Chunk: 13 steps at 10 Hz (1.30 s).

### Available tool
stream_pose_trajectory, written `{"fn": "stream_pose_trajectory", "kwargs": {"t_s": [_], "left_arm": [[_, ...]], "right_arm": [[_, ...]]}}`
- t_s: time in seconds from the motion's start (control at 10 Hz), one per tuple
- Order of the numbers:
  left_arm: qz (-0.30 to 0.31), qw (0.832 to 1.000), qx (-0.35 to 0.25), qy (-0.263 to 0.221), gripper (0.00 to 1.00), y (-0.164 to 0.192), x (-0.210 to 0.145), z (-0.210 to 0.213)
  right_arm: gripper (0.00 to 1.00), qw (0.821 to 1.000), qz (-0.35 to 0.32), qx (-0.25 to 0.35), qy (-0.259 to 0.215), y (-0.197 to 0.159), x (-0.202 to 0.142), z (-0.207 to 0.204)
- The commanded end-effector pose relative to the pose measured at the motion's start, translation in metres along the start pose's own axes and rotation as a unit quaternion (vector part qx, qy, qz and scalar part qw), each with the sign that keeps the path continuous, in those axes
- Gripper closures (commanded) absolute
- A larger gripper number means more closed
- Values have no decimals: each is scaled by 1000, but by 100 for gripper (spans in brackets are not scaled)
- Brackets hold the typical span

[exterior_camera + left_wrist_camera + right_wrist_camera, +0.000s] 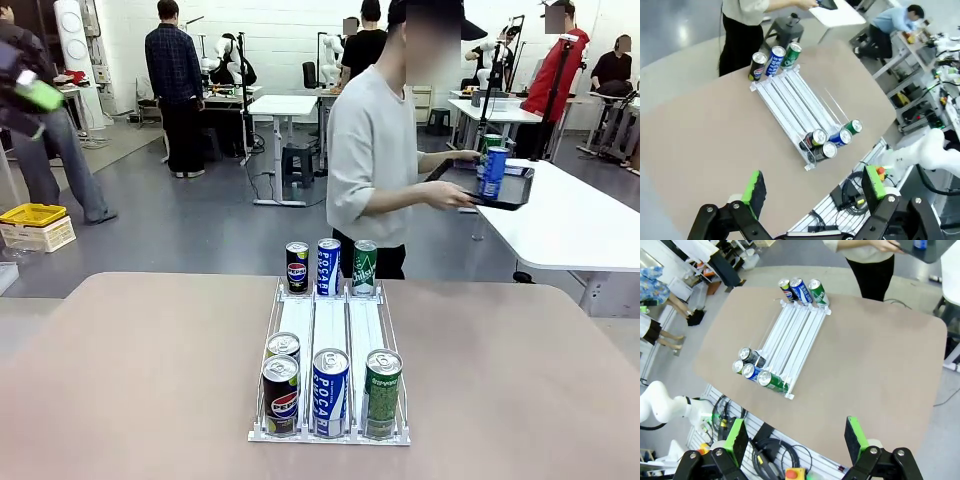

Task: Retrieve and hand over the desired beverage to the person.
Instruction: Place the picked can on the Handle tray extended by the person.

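On the beige counter [130, 370] a clear three-lane rack [330, 325] is set lengthwise. At its near end, from left to right, two Pepsi cans [281, 392] in file, a blue Pocari can [330, 390] and a green can [382, 391] are seen. At the far end a Pepsi can [297, 266], a blue can [328, 266] and a green can [365, 266] are lined up upright. Behind the counter the person [375, 160] is turned towards a white side table [580, 225], a dark tray [510, 190] with a blue can [493, 172] being held in both hands. The left gripper [812, 192] and the right gripper [796, 440] are held high above the counter, jaws wide apart and gripping nothing.
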<state>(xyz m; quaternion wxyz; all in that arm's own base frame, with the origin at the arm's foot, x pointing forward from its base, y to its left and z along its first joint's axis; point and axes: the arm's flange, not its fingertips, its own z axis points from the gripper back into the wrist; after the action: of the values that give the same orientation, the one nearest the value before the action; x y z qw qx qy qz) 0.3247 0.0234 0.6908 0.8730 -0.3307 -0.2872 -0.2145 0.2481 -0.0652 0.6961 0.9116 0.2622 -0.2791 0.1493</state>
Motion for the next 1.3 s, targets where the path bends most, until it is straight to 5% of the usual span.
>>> {"fn": "stream_pose_trajectory", "kwargs": {"t_s": [0.0, 0.4, 1.2], "left_arm": [[-18, 999, -25, 20, 0, 13, -19, 14], [-55, 998, -14, 22, 0, 29, -53, 61], [-42, 999, -16, 15, 0, 27, -54, 66]], "right_arm": [[0, 1000, 6, 14, -3, 0, 1, 0], [0, 1000, 6, 14, -3, 0, 1, 0], [0, 1000, 6, 14, -3, 0, 1, 0]]}}
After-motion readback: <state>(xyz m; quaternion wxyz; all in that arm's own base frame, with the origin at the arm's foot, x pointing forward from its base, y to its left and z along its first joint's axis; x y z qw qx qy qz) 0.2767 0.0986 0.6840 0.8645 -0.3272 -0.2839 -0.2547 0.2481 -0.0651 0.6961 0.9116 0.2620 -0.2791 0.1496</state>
